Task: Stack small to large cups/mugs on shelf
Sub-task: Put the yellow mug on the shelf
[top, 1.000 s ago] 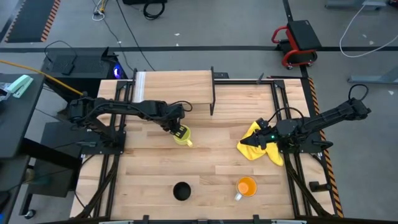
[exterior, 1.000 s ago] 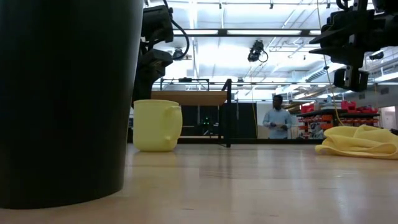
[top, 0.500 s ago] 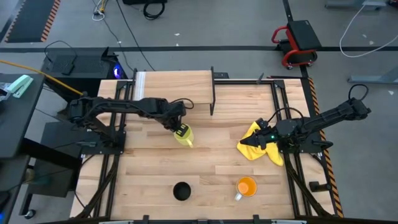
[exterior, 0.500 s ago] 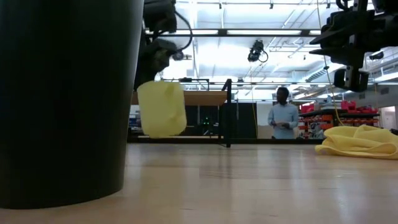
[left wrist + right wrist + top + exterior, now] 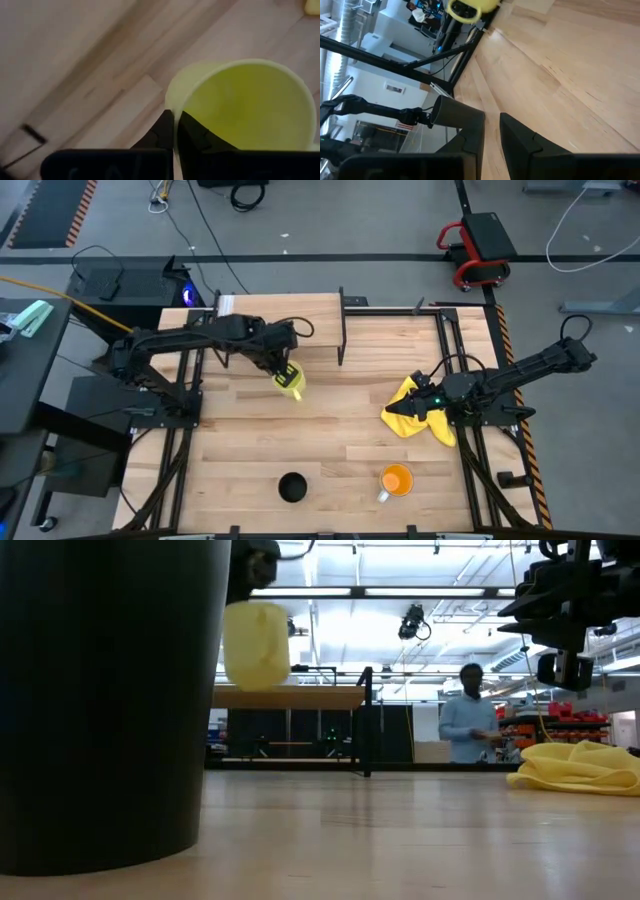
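My left gripper (image 5: 285, 375) is shut on the yellow mug (image 5: 292, 384), which hangs in the air in front of the shelf. In the low view the mug (image 5: 256, 644) sits higher than the shelf board (image 5: 290, 697). The shelf (image 5: 280, 315) stands at the table's far edge on thin black legs. The black cup (image 5: 291, 487) stands on its base near the near edge and fills the low view's left side (image 5: 110, 700). The orange mug (image 5: 396, 479) stands at near right. My right gripper (image 5: 425, 402) waits above the yellow cloth (image 5: 412, 418), its fingers a little apart. My left gripper (image 5: 174, 131) pinches the yellow mug's wall at the rim (image 5: 171, 102), with one finger (image 5: 195, 136) inside the mug and the other (image 5: 161, 131) outside. The fingers come from above. The mug is lifted clear of the table and hangs below them, slightly tilted.
The yellow cloth (image 5: 580, 768) lies crumpled near the table's right edge. A black upright post (image 5: 342, 330) stands at the shelf's right end. Bare wood lies between the mugs in the table's middle (image 5: 340, 440). A person (image 5: 470, 725) stands in the room beyond.
My left gripper has lifted the yellow mug off the table, where it stood a second ago. It rose above shelf height and moved a little toward the far edge and the shelf. The mug tipped somewhat as it rose. The person in the background walked to the right.
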`<state>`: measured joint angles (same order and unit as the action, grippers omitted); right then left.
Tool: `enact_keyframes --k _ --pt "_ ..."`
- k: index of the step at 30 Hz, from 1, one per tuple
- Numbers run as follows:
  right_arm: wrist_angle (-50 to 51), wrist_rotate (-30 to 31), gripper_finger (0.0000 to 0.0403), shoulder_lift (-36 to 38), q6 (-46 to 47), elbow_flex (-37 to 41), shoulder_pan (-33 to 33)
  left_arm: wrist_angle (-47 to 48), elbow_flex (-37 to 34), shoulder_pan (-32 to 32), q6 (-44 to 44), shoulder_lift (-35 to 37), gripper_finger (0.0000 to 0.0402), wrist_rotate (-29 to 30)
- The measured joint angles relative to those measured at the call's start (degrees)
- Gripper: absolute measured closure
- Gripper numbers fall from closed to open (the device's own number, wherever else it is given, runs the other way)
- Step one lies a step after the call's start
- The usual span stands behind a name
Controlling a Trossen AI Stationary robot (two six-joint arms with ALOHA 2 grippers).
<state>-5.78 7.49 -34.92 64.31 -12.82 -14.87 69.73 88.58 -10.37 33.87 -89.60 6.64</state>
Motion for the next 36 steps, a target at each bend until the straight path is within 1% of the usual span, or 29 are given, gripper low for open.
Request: enact_keyframes --k 6,13,19,27,29,36 --pt "0.0 0.0 0.0336 0.0 0.0 0.0 0.0 8.7 7.4 -2.6 -4.2 0.0 0.0389 3.2" --pt "0.0 0.0 0.0336 0.0 0.3 0.0 0.0 14.5 13.2 -8.4 -12.7 0.0 0.0390 4.5" --pt "0.0 0.0 0.0336 0.0 0.7 0.0 0.0 18.6 15.2 -14.9 -21.1 0.0 0.0390 6.7" --pt "-0.1 1.1 0.0336 0.0 0.7 0.0 0.0 20.2 15.3 -25.2 -32.2 0.0 0.0390 6.7" --pt "-0.1 2.0 0.0336 0.0 1.1 0.0 0.0 20.2 15.3 -28.0 -35.2 0.0 0.0390 5.6" --pt "-0.1 5.4 0.0336 0.0 1.8 0.0 0.2 19.6 15.3 -37.6 -44.9 0.0 0.0390 -1.4"
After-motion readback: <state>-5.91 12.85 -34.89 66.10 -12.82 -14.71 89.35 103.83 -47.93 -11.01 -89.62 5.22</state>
